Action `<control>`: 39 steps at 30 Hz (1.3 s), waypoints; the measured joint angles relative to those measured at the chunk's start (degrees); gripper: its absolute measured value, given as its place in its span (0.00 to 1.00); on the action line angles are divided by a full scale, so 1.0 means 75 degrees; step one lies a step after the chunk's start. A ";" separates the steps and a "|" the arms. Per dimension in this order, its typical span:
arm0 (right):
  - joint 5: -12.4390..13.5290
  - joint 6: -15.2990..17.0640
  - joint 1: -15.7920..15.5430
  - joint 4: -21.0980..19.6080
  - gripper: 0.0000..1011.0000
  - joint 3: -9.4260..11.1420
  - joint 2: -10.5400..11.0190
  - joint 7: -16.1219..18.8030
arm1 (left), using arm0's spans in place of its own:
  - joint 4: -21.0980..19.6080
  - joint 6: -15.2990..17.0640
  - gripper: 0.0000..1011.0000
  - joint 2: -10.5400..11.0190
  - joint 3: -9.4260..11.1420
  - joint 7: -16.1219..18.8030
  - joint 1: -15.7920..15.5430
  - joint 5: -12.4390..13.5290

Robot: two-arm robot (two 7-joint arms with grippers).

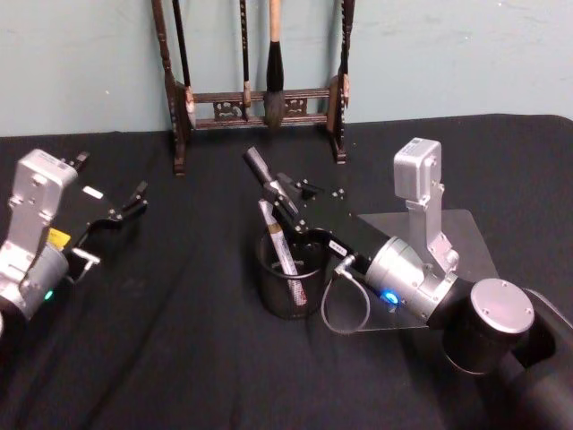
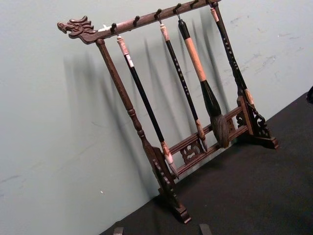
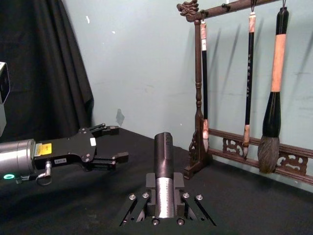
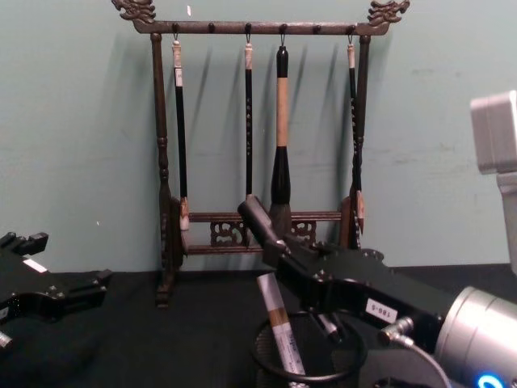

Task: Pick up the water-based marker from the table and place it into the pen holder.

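Note:
My right gripper [image 1: 283, 193] is shut on the water-based marker [image 1: 258, 166], which has a black cap and a silver body. It points up and away, tilted, just above the far rim of the pen holder [image 1: 269, 291], a round black mesh cup. The right wrist view has the marker [image 3: 164, 169] clamped between the fingers. From the chest, the marker [image 4: 257, 220] sticks out of the right gripper [image 4: 281, 249] over the pen holder [image 4: 271, 360]. Another marker [image 1: 279, 244] leans inside the cup. My left gripper [image 1: 128, 209] hangs open at the left, holding nothing.
A dark wooden brush rack [image 1: 260, 103] with hanging brushes stands at the back against the green wall. A clear flat sheet [image 1: 470, 235] lies on the black cloth under my right arm. Open cloth lies between the left gripper and the cup.

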 joint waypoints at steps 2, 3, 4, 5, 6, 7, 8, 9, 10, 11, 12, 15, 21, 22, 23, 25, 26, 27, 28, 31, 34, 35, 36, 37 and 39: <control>-0.0003 0.0000 -0.0007 0.0034 0.21 -0.0012 -0.0013 0.0007 | 0.0000 0.0000 0.99 0.0000 0.0000 -0.0001 0.0000 0.0000; -0.0004 0.0000 -0.0009 0.0046 0.21 -0.0017 -0.0018 0.0011 | 0.0000 0.0000 0.99 0.0000 0.0000 0.0000 0.0000 0.0000; -0.0008 0.0000 -0.0017 0.0056 0.21 -0.0024 -0.0023 0.0013 | 0.0000 0.0000 0.99 0.0000 0.0000 0.0000 0.0000 0.0000; -0.0010 0.0000 -0.0023 0.0061 0.21 -0.0026 -0.0025 0.0013 | 0.0000 0.0000 0.99 0.0000 0.0000 0.0000 0.0000 0.0000; -0.0013 0.0000 -0.0028 0.0067 0.21 -0.0028 -0.0027 0.0013 | 0.0000 0.0000 0.99 0.0000 0.0000 0.0000 0.0000 0.0000; -0.0015 0.0000 -0.0033 0.0073 0.21 -0.0029 -0.0029 0.0013 | 0.0000 0.0000 0.99 0.0000 0.0001 0.0000 0.0000 0.0000; -0.0017 0.0000 -0.0036 0.0075 0.21 -0.0030 -0.0030 0.0012 | 0.0000 0.0000 0.99 0.0000 0.0000 0.0000 0.0000 0.0000; -0.0024 0.0001 -0.0041 0.0080 0.21 -0.0031 -0.0033 0.0009 | 0.0000 0.0000 0.99 0.0000 0.0000 0.0000 0.0000 0.0000; -0.0028 0.0001 -0.0043 0.0084 0.21 -0.0032 -0.0034 0.0007 | 0.0000 0.0000 0.99 0.0000 0.0000 0.0000 0.0000 0.0000; -0.0036 0.0002 -0.0054 0.0085 0.21 -0.0033 -0.0034 0.0005 | 0.0000 0.0000 0.99 0.0000 0.0000 0.0000 0.0000 0.0000; -0.0041 0.0003 -0.0057 0.0087 0.21 -0.0033 -0.0034 0.0004 | 0.0000 0.0000 0.99 0.0000 0.0000 0.0000 0.0000 0.0000; -0.0061 0.0002 -0.0069 0.0092 0.21 -0.0032 -0.0032 -0.0009 | 0.0000 0.0000 0.99 0.0000 0.0000 0.0000 0.0000 0.0000; -0.0134 -0.0002 -0.0103 0.0087 0.21 -0.0030 -0.0025 -0.0052 | 0.0000 0.0000 0.99 0.0000 0.0000 0.0000 0.0000 0.0000; -0.0153 -0.0006 -0.0108 0.0081 0.21 -0.0031 -0.0023 -0.0064 | 0.0000 0.0000 0.99 0.0000 0.0000 0.0000 0.0000 0.0000; -0.0155 -0.0006 -0.0109 0.0081 0.21 -0.0032 -0.0023 -0.0065 | 0.0000 0.0000 0.99 0.0000 0.0000 0.0000 0.0000 -0.0001; -0.0155 -0.0007 -0.0109 0.0080 0.21 -0.0032 -0.0022 -0.0066 | 0.0000 0.0000 0.99 0.0000 0.0000 0.0000 0.0000 0.0000; -0.0155 -0.0007 -0.0109 0.0079 0.21 -0.0032 -0.0022 -0.0066 | 0.0000 0.0000 0.99 0.0000 0.0000 0.0000 0.0000 0.0000; -0.0154 -0.0007 -0.0109 0.0079 0.21 -0.0032 -0.0022 -0.0066 | 0.0000 0.0000 0.99 0.0000 0.0000 0.0000 0.0000 0.0000; -0.0154 -0.0007 -0.0109 0.0078 0.21 -0.0031 -0.0022 -0.0066 | 0.0000 0.0000 0.99 0.0000 0.0000 0.0000 0.0000 0.0000; -0.0152 -0.0007 -0.0109 0.0076 0.21 -0.0030 -0.0022 -0.0065 | 0.0000 0.0000 0.99 0.0000 0.0000 0.0000 0.0000 0.0000; -0.0149 -0.0007 -0.0107 0.0075 0.21 -0.0029 -0.0023 -0.0064 | 0.0000 0.0000 0.99 0.0000 0.0000 0.0000 0.0000 0.0000; -0.0147 -0.0007 -0.0107 0.0074 0.22 -0.0028 -0.0022 -0.0063 | 0.0000 0.0000 0.99 -0.0001 0.0000 0.0000 0.0000 0.0000; -0.0145 -0.0007 -0.0106 0.0073 0.24 -0.0028 -0.0022 -0.0063 | 0.0000 0.0000 0.99 0.0000 0.0000 0.0000 0.0000 0.0000; -0.0143 -0.0007 -0.0106 0.0073 0.28 -0.0027 -0.0022 -0.0063 | 0.0000 0.0000 0.99 0.0000 0.0000 0.0000 0.0000 0.0000; -0.0138 -0.0007 -0.0105 0.0072 0.32 -0.0027 -0.0022 -0.0061 | 0.0000 0.0000 0.99 0.0000 0.0000 0.0000 0.0000 0.0000</control>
